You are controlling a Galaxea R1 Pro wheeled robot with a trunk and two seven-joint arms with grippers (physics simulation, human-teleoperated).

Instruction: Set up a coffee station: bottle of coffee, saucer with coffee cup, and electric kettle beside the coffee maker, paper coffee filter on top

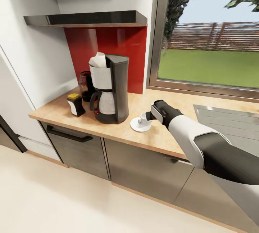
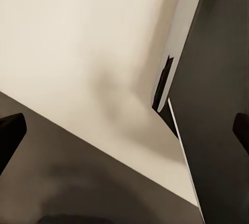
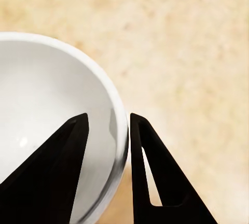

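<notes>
Wooden countertop (image 1: 169, 132) below a red backsplash (image 1: 129, 56), dark shelf (image 1: 90, 19), and window (image 1: 212, 35) facing grass

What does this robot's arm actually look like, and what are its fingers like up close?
The right arm has smooth white shells on rounded segments, with dark grey-black sections at the joints and upper part. Its right hand is dark with a lighter grey panel. Seen from the right wrist, the fingers are flat, black, tapering blades; one has a narrow slot cut through it. No cables or markings are visible.

The right arm (image 1: 201, 143) has a white forearm shell, black joints, and thin black tapering jaws.
</notes>
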